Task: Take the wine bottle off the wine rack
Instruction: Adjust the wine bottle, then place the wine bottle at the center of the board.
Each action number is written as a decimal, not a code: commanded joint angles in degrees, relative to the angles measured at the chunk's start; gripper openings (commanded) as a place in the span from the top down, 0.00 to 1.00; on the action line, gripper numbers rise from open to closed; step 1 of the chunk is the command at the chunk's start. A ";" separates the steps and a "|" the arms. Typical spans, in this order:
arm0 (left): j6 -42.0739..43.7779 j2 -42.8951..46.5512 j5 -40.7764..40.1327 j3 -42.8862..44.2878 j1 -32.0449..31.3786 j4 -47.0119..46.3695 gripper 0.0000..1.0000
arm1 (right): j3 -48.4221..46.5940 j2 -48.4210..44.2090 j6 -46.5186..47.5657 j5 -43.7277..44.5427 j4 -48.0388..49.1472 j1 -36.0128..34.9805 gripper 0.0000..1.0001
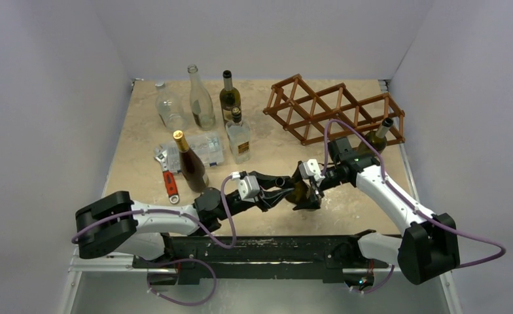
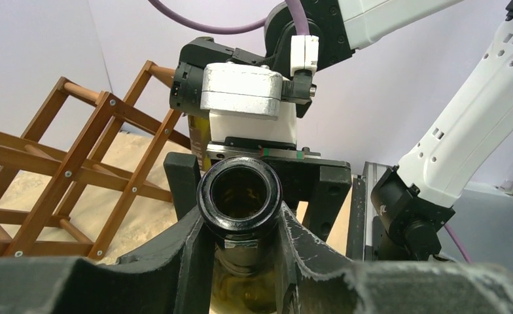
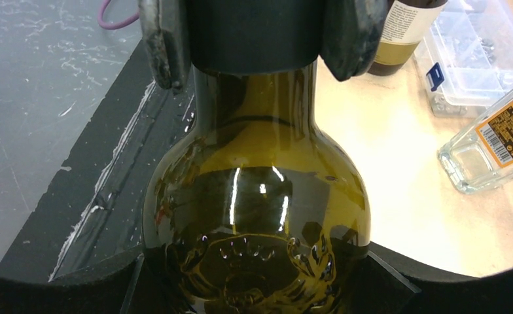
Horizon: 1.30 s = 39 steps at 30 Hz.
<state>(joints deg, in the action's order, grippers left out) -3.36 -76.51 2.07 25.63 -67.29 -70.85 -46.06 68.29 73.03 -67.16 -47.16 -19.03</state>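
A dark olive wine bottle point(image 1: 300, 191) hangs neck up above the table's near middle, held between both arms and away from the wine rack point(image 1: 319, 104). My left gripper point(image 1: 288, 181) is shut on its neck; in the left wrist view the open mouth point(image 2: 239, 195) faces the camera between the fingers point(image 2: 175, 255). My right gripper point(image 1: 311, 190) is around the bottle's wide body point(image 3: 257, 190), a jaw on each side of it. The reddish-brown wine rack point(image 2: 77, 163) stands at the back right.
A second dark bottle point(image 1: 375, 140) stands by the rack's right end. At the back left stand two clear bottles point(image 1: 200, 98), a dark green bottle point(image 1: 229, 98), a square clear bottle point(image 1: 239, 139) and a brown gold-capped bottle point(image 1: 190, 165). A clear plastic box point(image 1: 207, 148) and a red wrench point(image 1: 169, 184) lie beside them.
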 commanded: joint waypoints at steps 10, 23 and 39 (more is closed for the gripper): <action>5.50 16.04 -6.77 3.32 0.37 18.37 1.00 | -2.64 -4.33 3.07 -2.71 -3.80 3.32 0.01; 5.81 32.44 -11.49 12.31 7.93 55.35 1.00 | -3.86 -9.37 4.04 -2.80 -6.47 8.06 0.01; 0.84 23.43 -14.62 18.81 20.60 56.06 0.96 | -2.94 -10.58 3.35 -1.15 -5.27 10.16 0.01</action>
<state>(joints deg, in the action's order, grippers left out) 0.60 -52.99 -11.25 39.75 -48.51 -7.29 -47.90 58.74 76.12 -68.40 -52.71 -9.32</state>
